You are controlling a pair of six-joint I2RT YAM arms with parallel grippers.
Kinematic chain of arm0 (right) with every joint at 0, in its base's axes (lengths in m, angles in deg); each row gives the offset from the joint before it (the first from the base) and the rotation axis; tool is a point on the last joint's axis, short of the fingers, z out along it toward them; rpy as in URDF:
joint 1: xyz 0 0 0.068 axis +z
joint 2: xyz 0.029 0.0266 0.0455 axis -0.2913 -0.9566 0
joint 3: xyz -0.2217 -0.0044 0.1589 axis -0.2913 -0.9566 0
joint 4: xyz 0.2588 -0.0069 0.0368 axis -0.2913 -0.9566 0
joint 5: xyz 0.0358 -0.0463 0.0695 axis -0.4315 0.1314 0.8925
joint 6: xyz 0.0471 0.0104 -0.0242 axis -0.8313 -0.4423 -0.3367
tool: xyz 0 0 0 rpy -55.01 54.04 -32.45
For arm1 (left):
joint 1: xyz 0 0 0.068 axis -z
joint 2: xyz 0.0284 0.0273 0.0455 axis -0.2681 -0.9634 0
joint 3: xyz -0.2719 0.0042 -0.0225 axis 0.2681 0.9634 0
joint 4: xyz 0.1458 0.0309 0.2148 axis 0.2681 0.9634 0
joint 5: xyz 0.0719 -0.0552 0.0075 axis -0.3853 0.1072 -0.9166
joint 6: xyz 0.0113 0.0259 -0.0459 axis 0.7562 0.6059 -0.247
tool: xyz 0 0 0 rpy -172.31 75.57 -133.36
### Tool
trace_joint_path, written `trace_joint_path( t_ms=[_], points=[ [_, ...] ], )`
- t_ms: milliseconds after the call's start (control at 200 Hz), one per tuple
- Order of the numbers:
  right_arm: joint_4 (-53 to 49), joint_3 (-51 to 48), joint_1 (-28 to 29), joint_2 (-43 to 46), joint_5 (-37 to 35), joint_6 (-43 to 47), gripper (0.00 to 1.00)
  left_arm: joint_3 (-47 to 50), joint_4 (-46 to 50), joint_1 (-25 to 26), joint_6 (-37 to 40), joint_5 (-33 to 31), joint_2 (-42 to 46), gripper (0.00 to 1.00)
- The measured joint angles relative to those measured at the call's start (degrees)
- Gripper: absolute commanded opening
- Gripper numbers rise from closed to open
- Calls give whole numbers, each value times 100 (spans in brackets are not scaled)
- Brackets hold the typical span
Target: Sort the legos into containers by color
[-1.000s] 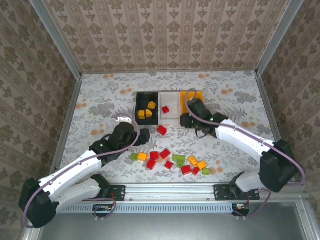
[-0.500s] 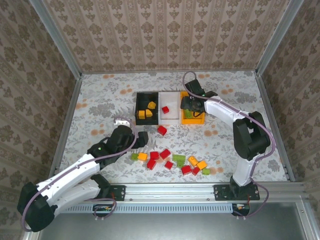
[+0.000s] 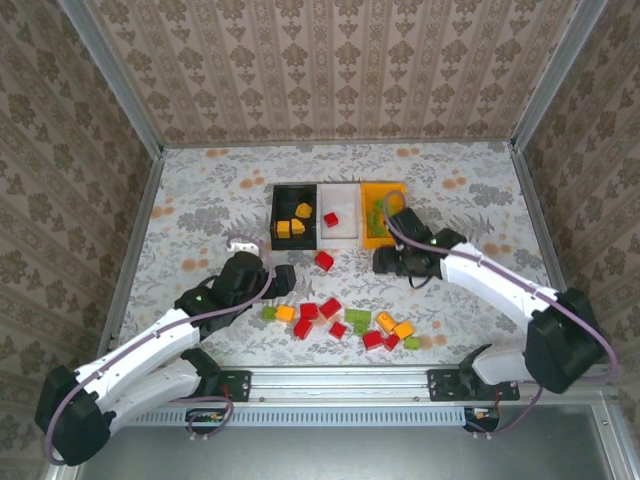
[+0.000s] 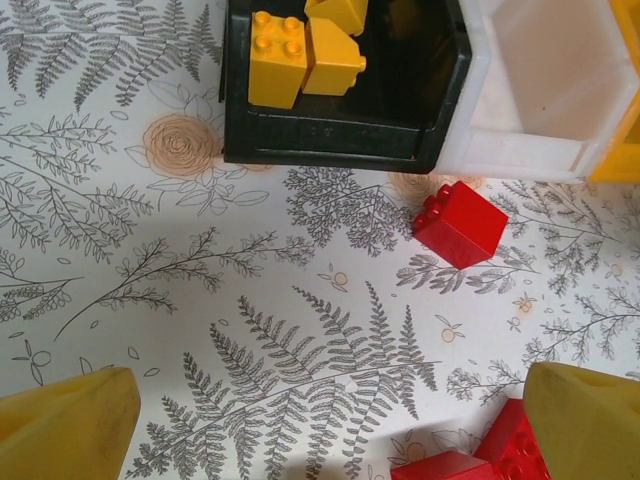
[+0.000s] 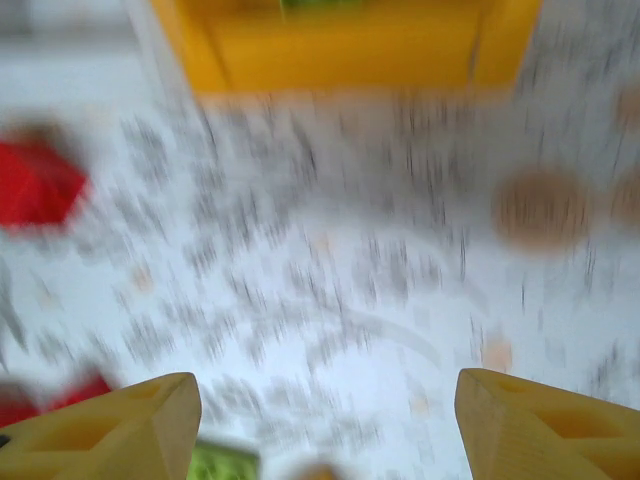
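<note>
Left pincer (image 4: 325, 432) stood spread wide and empty, its yellow fingertips (image 4: 70, 425) at the two lower corners of the wrist view, over bare fern-patterned table (image 4: 180, 290) short of the black bin (image 4: 330, 135). Lone red brick (image 4: 460, 223) lay ahead and to the right of the pincer, near the corner where the black bin met the white bin (image 4: 530, 90), touching neither. From above, the left arm (image 3: 150, 345) ran from its base out to an elbow at the near-left corner, then its forearm slanted up and right toward mid-table. Black bin held three yellow bricks (image 3: 297, 225); the white bin held a single red brick (image 3: 331, 220). Right pincer (image 5: 325, 420) was released too, jaws apart with nothing between them; its wrist view was smeared by motion. It sat low just on the near side of the orange-yellow bin (image 5: 345, 45), the right-hand one of three bins touching in a row. Green pieces (image 3: 377, 215) showed inside that bin. Right arm (image 3: 500, 285) had its elbow out at the near-right, with the forearm slanting up and left to the wrist. Loose bricks (image 3: 340, 322), red, green and orange-yellow, lay scattered between the two arms toward the near edge.
</note>
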Motion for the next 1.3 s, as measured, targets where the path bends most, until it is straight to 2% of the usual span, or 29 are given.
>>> trace_joint_path(
  t_ms=[180,320,340,365,425,540,715,910,1065,1195,1300],
  points=[
    [-940,-638,341,780,249,-393,72,210,-188,-188,0,162,-74,100],
    [-1281,-785,608,927,562,-721,75,317,-297,-328,0,286,-144,100],
    [-1279,-835,636,929,623,-763,76,328,-313,-341,0,308,-151,100],
    [-1259,-949,671,935,739,-866,82,337,-330,-367,0,332,-153,100],
    [-1213,-1228,717,955,944,-1054,84,343,-352,-402,0,380,-153,100],
    [-1038,-1661,734,962,1250,-1207,84,380,-455,-466,0,459,-153,100],
    [-358,-1740,905,741,1624,-1246,80,448,-457,-575,2,555,-151,100],
    [380,-1399,1237,74,1862,-1233,76,483,-461,-656,2,597,-44,100],
    [951,-680,1491,-691,1976,-1147,76,529,-417,-699,0,621,42,100],
    [1163,-44,1631,-1139,2076,-992,78,531,-348,-737,0,643,109,100],
    [1040,212,1657,-1145,2046,-820,79,533,-323,-743,2,660,170,100]
  ],
)
